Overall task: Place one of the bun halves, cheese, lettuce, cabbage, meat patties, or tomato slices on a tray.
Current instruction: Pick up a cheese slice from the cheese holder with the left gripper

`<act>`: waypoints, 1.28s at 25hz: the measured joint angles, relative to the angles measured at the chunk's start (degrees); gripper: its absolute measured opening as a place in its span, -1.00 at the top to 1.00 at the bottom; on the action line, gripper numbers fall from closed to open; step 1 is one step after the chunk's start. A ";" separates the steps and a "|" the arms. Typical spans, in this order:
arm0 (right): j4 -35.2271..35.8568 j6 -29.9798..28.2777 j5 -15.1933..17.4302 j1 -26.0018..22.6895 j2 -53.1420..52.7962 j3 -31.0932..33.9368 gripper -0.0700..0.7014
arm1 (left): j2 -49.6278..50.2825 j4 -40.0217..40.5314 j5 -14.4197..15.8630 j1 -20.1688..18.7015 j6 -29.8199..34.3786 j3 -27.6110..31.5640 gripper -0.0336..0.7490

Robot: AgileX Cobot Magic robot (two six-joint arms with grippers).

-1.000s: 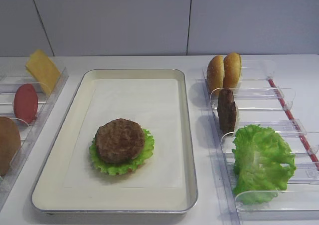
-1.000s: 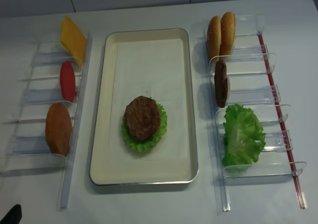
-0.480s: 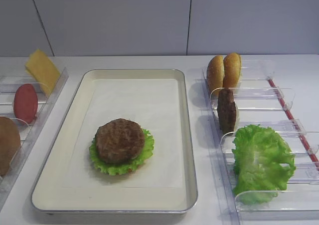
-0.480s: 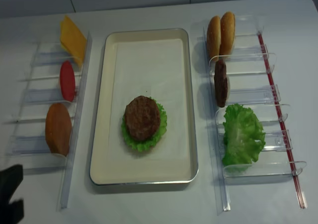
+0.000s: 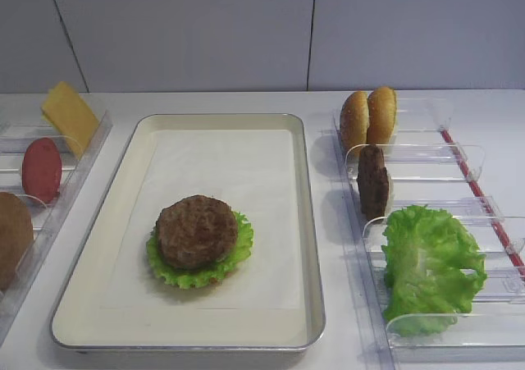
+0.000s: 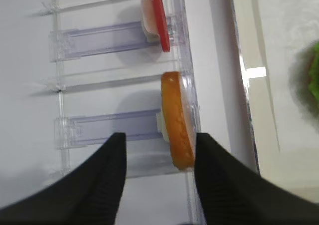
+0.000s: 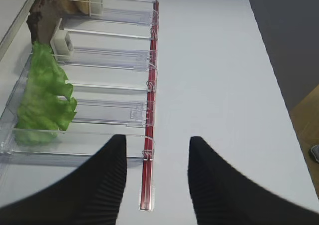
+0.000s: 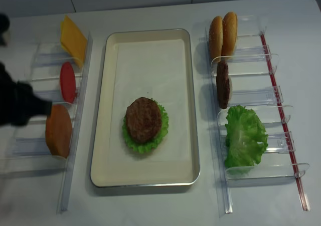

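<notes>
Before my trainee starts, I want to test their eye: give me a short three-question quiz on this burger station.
1. True or false: the meat patty on the tray rests on lettuce.
2. Which tool is over the rack holding the tomato slice: A left, B right?
3. Fill in: the cheese stands in the ___ rack.

Key: 1 true; 2 A; 3 left.

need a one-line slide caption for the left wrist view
Left gripper open above the clear rack, bun half standing on edge beside it, tomato slice one slot beyond, tray at right.
</notes>
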 joint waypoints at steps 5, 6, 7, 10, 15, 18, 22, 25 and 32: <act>0.00 0.00 0.00 0.00 0.00 0.00 -0.04 | 10.35 -1.80 -0.32 5.61 3.65 -8.69 0.14; 0.00 0.00 0.00 0.00 0.00 0.00 -0.04 | 12.57 -3.05 -0.25 6.49 4.40 -10.57 0.14; 0.00 0.00 0.00 0.00 0.00 0.00 -0.04 | 14.79 -4.49 -0.36 7.34 5.04 -12.42 0.14; 0.00 0.00 0.00 0.00 0.00 0.00 -0.04 | 20.88 -7.54 -0.71 8.52 6.78 -17.53 0.14; 0.00 0.00 0.00 0.00 0.00 0.00 -0.04 | 30.02 -8.34 -0.72 9.02 7.64 -24.94 0.14; 0.00 0.00 0.00 0.00 0.00 0.00 -0.04 | 34.57 -8.43 -0.74 9.39 7.75 -28.41 0.14; 0.00 0.00 0.00 0.00 0.00 0.00 -0.04 | 40.21 -8.85 -1.26 10.30 8.25 -33.29 0.14; 0.00 0.00 0.00 0.00 0.00 0.00 -0.04 | 43.63 -9.29 -2.15 10.43 8.64 -36.05 0.14; 0.00 0.00 0.00 0.00 0.00 0.00 -0.04 | 48.43 -11.03 -8.25 10.43 9.73 -37.13 0.14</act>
